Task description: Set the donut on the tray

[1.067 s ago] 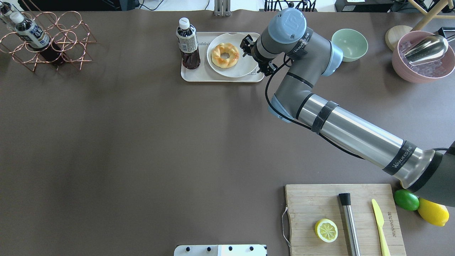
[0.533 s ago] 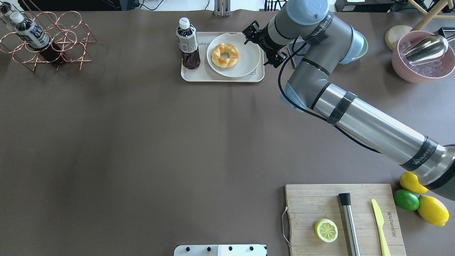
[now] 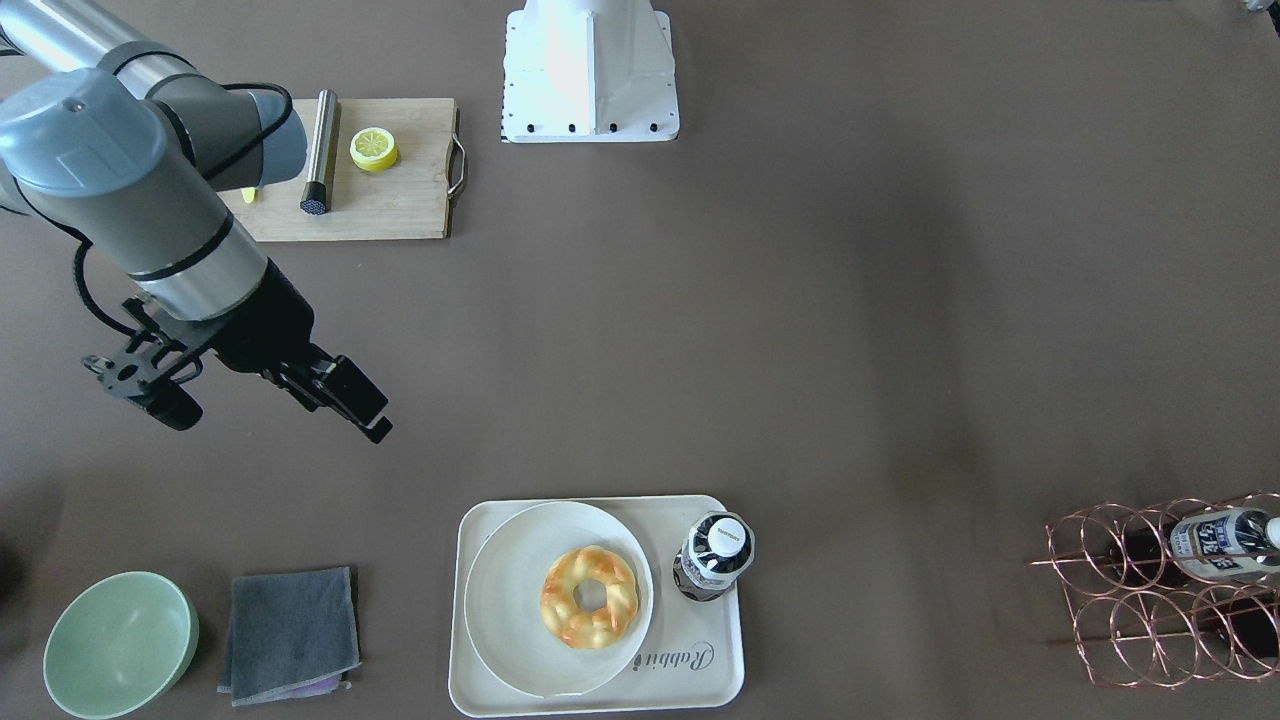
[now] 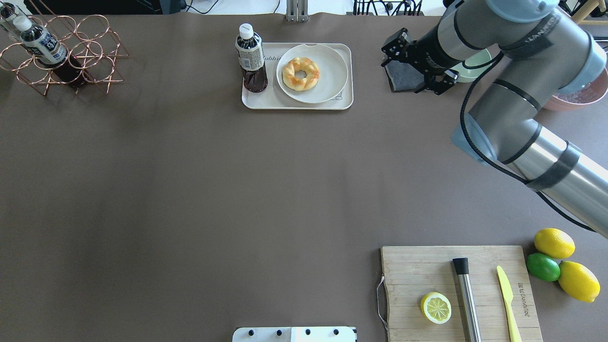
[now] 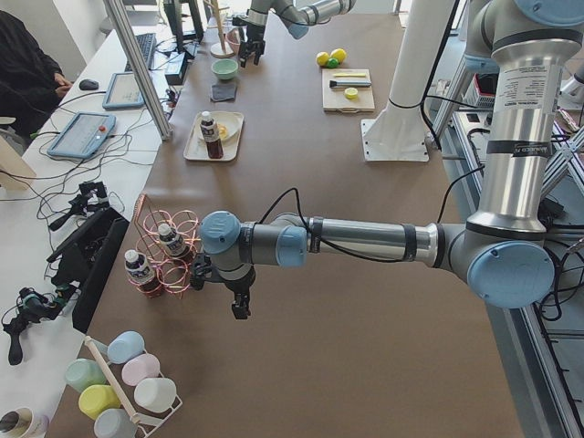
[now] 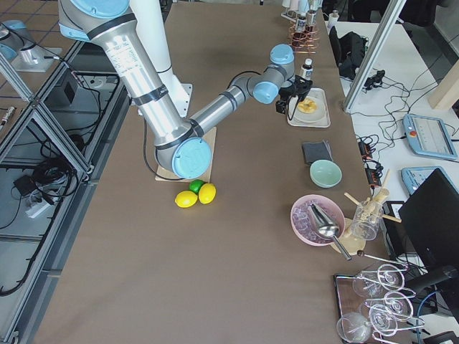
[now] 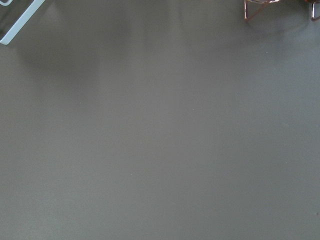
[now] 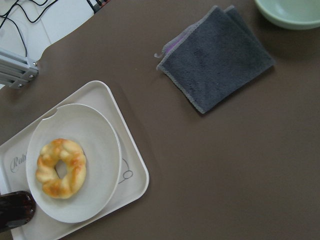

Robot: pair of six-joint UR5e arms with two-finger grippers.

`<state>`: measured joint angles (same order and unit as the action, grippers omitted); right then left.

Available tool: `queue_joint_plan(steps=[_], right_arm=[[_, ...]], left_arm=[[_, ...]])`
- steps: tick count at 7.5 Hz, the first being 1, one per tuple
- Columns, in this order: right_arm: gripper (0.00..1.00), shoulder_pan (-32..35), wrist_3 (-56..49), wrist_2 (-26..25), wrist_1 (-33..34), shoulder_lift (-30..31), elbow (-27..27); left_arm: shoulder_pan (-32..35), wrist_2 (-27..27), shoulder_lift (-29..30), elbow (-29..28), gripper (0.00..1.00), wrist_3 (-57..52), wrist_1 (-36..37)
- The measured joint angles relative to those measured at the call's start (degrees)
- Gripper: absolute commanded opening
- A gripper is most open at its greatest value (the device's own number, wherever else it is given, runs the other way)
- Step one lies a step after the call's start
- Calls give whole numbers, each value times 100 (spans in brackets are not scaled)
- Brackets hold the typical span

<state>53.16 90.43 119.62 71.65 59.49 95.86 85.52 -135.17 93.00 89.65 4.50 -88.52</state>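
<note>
The golden twisted donut (image 4: 300, 73) lies on a round off-white plate (image 4: 332, 71) that sits on the cream tray (image 4: 297, 103). It also shows in the front view (image 3: 590, 597) and the right wrist view (image 8: 61, 168). My right gripper (image 4: 390, 50) is open and empty, raised to the right of the tray, over a grey cloth (image 4: 403, 78). My left gripper (image 5: 239, 308) shows only in the exterior left view, far from the tray near the wire rack; I cannot tell whether it is open or shut.
A dark drink bottle (image 4: 251, 57) stands on the tray's left end. A green bowl (image 3: 120, 643) sits beyond the cloth. A copper wire rack (image 4: 61, 52) with bottles is at the far left. A cutting board (image 4: 413, 266) with a lemon half, muddler and knife lies at the near right.
My right arm has drawn back from the plate's edge, moving right and away from the tray to over the grey cloth. The donut, plate and tray have not moved.
</note>
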Motion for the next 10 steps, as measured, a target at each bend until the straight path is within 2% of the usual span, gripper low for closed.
queue_joint_plan(steps=[2,3,5,7,8,10], right_arm=[[100,323,-1641,4,1332,708,1070],[100,528,-2559,-35,2035,889,1331],[100,975,-4567,-256,3262,1136,1505],[100,1661,-6758,-382,3693,1571,1325],[100,2199,-7817,-195,3743,1735,1006],[100,3105,-9320,693,3712,1922,189]], left_arm=[[0,0,0,4,98,-1,6],[4,0,0,6,98,-1,9],[8,0,-1,13,98,5,18],[9,0,-7,21,98,7,26],[9,0,-9,24,98,7,32],[9,0,-15,22,98,3,36]])
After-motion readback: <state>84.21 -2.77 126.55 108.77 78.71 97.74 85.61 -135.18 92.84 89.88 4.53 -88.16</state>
